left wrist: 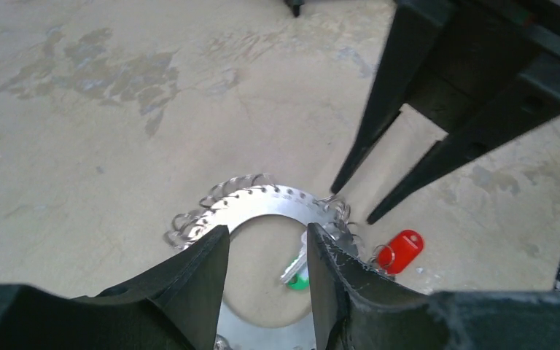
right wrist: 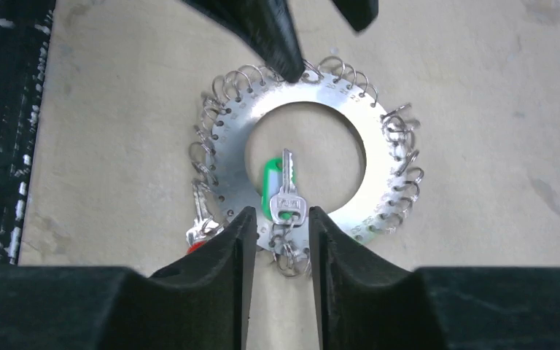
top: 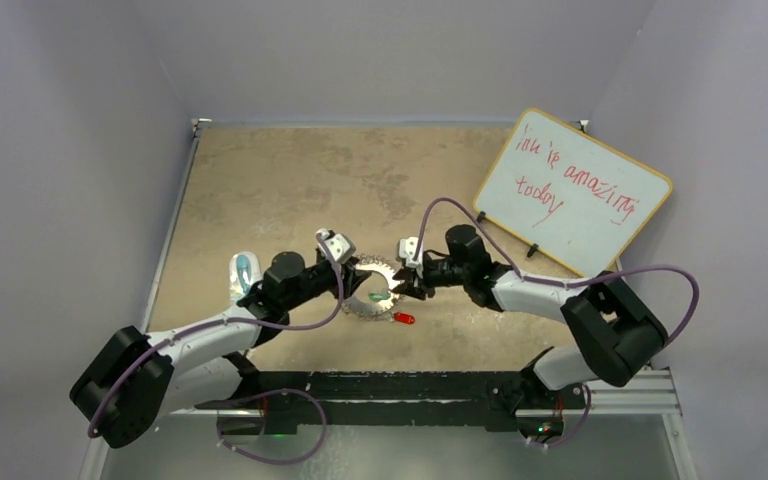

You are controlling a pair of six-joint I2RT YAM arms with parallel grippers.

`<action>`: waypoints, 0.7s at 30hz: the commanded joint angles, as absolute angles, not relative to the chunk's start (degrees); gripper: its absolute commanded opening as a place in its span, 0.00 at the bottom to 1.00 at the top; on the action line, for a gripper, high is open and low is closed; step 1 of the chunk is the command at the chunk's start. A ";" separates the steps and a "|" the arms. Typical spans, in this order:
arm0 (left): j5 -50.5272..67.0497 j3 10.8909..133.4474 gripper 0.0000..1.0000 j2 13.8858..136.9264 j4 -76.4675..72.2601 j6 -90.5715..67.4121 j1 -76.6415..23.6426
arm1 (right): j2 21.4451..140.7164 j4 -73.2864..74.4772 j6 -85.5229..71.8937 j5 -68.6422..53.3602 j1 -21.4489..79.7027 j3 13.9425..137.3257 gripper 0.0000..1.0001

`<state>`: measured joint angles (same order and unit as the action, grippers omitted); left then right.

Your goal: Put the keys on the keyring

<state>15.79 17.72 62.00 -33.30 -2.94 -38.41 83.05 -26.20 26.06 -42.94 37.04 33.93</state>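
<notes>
Near the keyring's rim hovered the half-open, empty left gripper (left wrist: 267,233); slightly parted, empty right gripper (right wrist: 281,213) was set astride the green key (right wrist: 284,197).

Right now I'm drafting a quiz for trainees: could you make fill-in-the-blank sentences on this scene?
The key inside the keyring's hole has a ___ head. The outside key, beside the rim, has a ___ head. The red handwriting is on the ___.
Missing: green; red; whiteboard.
</notes>
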 commanded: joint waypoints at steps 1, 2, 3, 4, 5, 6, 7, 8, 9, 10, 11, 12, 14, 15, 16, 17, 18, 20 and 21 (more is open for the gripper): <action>4.45 20.10 0.43 62.66 -30.33 -6.36 -38.58 | 79.42 -38.07 15.46 -36.05 36.06 29.21 0.46; 2.08 20.41 0.45 62.86 -28.86 -7.73 -38.58 | 78.93 -39.01 13.61 -35.02 35.54 28.51 0.53; -0.53 20.81 0.46 63.11 -27.26 -9.22 -38.58 | 78.43 -39.67 12.08 -34.57 34.86 27.94 0.56; -3.21 21.08 0.47 63.37 -25.95 -10.78 -38.58 | 78.05 -40.25 10.41 -34.19 34.12 27.42 0.60; -5.42 21.19 0.48 63.71 -24.79 -12.54 -38.54 | 77.78 -40.88 8.56 -33.77 33.25 26.92 0.63; -7.38 21.30 0.49 64.14 -23.84 -14.16 -38.50 | 77.52 -41.44 6.98 -34.04 32.05 26.49 0.67; -8.92 21.27 0.49 64.59 -22.92 -15.74 -38.50 | 77.26 -42.38 5.26 -34.58 30.90 25.94 0.71; -10.24 21.41 0.50 65.26 -22.15 -17.40 -38.42 | 76.99 -43.43 3.61 -34.70 29.68 25.34 0.76; -11.04 21.49 0.50 66.01 -21.54 -18.80 -38.27 | 76.56 -44.61 1.98 -34.44 28.73 24.65 0.81; -11.41 21.53 0.51 67.00 -21.12 -20.28 -38.05 | 76.04 -45.64 0.87 -34.08 28.06 23.92 0.95; -11.46 21.57 0.51 68.16 -20.95 -21.87 -37.67 | 75.25 -46.70 0.56 -33.29 27.63 23.16 0.98; -11.02 21.65 0.51 69.52 -20.92 -23.42 -37.11 | 74.32 -47.62 -1.00 -32.92 27.34 22.34 0.99; -9.04 21.90 0.51 72.69 -21.04 -26.37 -35.60 | 72.08 -49.17 -2.00 -32.21 26.88 21.11 0.99; -7.81 21.93 0.51 74.43 -21.46 -28.09 -34.55 | 70.89 -50.07 -2.71 -31.59 26.71 20.25 0.99; -6.71 21.97 0.50 76.04 -21.97 -29.23 -33.85 | 69.80 -51.13 -4.10 -30.38 26.45 19.68 0.99; -5.87 21.91 0.49 77.45 -22.70 -30.21 -33.25 | 68.92 -51.72 -7.22 -27.53 26.24 19.31 0.99; -4.74 21.78 0.49 78.92 -23.70 -31.06 -32.73 | 67.56 -51.10 -10.18 -23.70 26.19 19.34 0.99; -3.44 21.82 0.46 81.39 -25.67 -32.21 -32.19 | 65.90 -48.17 -13.83 -18.14 26.16 19.93 0.99; -3.19 21.86 0.45 82.47 -26.65 -32.49 -32.08 | 65.12 -47.31 -13.65 -17.65 26.11 19.98 0.99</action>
<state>-6.28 20.86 78.56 -23.75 -27.00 -33.06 68.34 -46.35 -5.76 -27.18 26.55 19.31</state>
